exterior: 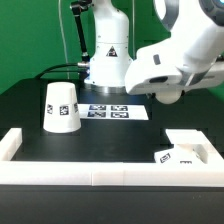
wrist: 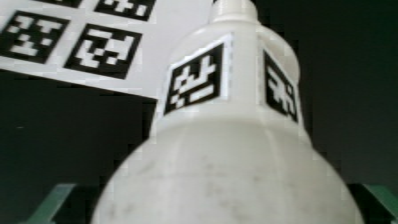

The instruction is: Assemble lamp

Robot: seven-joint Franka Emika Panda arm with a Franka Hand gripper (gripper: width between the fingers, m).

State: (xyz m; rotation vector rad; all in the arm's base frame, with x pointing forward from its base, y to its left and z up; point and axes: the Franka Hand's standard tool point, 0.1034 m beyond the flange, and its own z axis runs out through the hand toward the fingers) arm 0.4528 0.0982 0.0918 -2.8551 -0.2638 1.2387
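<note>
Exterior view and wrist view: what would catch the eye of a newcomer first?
In the wrist view, the bulb fills the picture, very close, with square tags on it. In the exterior view, the white arm looms at that view's right, and the shade stands at its left.

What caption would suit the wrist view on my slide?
Tagged white bulb held in the gripper, neck pointing away, with the marker board behind.

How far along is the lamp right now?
Nothing looks joined yet. The base sits by the rail at the exterior view's right, with nothing on it. In hand: the gripper seems shut on the bulb. Left: seating the bulb on the base, then adding the shade, which stands apart at the exterior view's left.
</note>
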